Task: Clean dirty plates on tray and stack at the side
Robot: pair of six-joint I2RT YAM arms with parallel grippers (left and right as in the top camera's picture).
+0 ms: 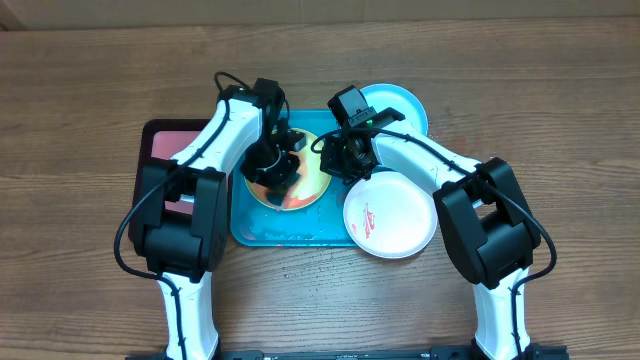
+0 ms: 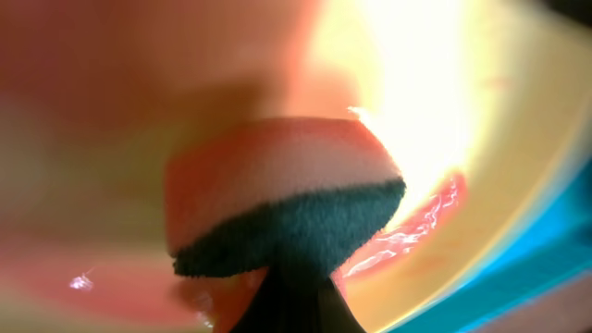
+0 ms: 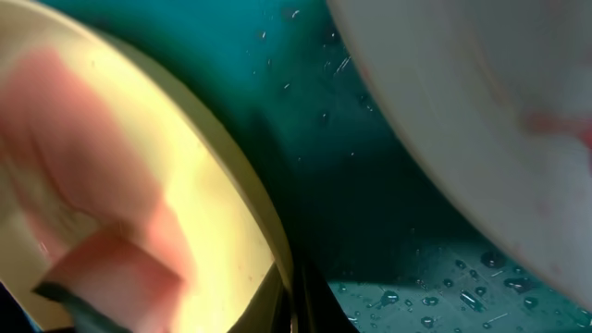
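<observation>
The left tool (image 1: 284, 172), clenched on a sponge (image 2: 277, 199), presses into red sauce (image 2: 407, 231) on the yellow-green plate (image 1: 312, 186) beneath it in the tray (image 1: 280, 236), while the right tool (image 1: 345, 158) pinches the plate's rim, apparently steadying it.

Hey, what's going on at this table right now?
The left gripper presses a sponge onto the yellow plate on the turquoise tray, where red sauce smears show. The right gripper sits at that plate's rim, apparently steadying it; its grip isn't clear. The white plate, smeared red, and the light blue plate wait at the tray's right edge, unstacked.
</observation>
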